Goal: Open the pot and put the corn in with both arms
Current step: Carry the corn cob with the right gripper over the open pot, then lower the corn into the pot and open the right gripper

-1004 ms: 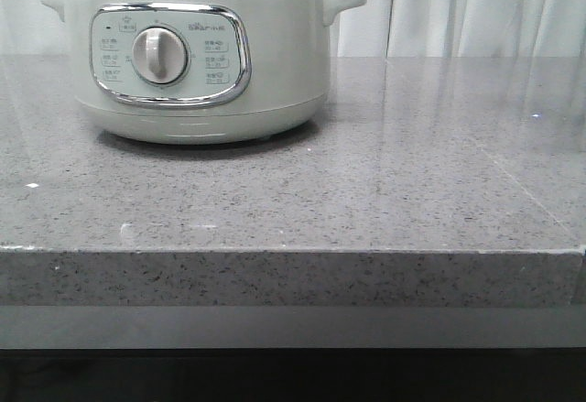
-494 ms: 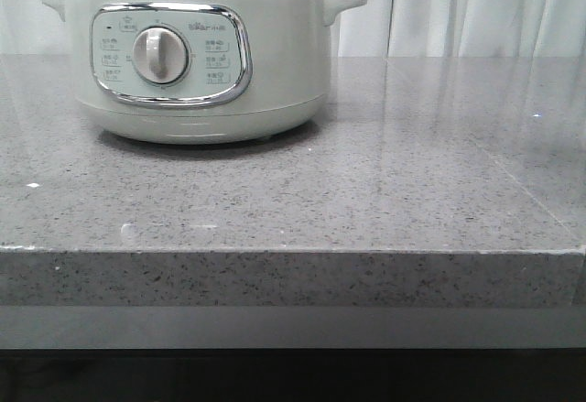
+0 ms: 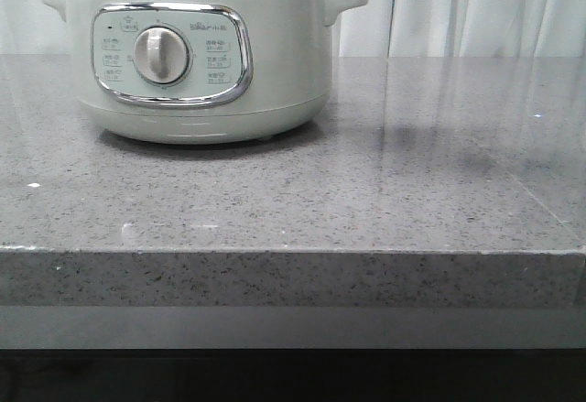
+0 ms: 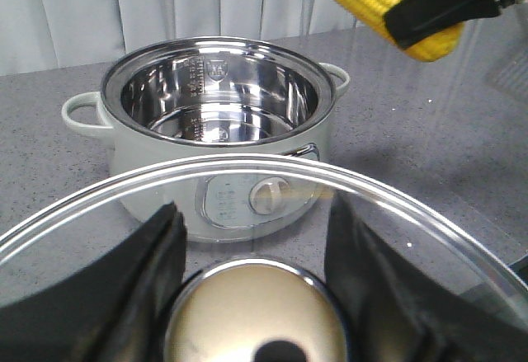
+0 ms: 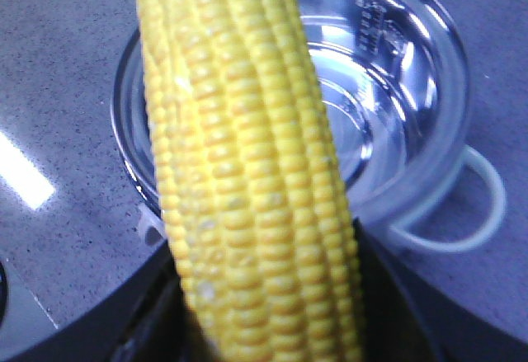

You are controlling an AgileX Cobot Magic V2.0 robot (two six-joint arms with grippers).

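Corn [image 5: 247,172] is sitting clamped in the right gripper [image 4: 450,3], whose dark fingers [image 4: 429,7] are closing around the cob near one end in the left wrist view, so this gripper is holding the cob in the air rather than resting it on anything. From the right wrist view the cob is hanging above the open pot [image 5: 396,90], with its length crossing over the steel rim and the shiny bowl showing beyond it; how high it is riding above the rim cannot be told. The left gripper [image 4: 252,296] is gripping the knob [image 4: 256,312] of a glass lid [image 4: 396,213], its two black fingers [image 4: 115,288] pressing on either side of the rounded metal knob, and it is holding the lid clear of the pot on the pot's near side, with the pot's control panel showing through the glass. The pot [image 3: 197,54] itself is standing uncovered on the far left part of the grey speckled countertop [image 3: 366,201], its dial [image 3: 161,55] facing the near edge and a handle sticking out at each side. Neither arm is showing in the front view. White curtains [image 3: 476,8] are hanging behind the countertop.
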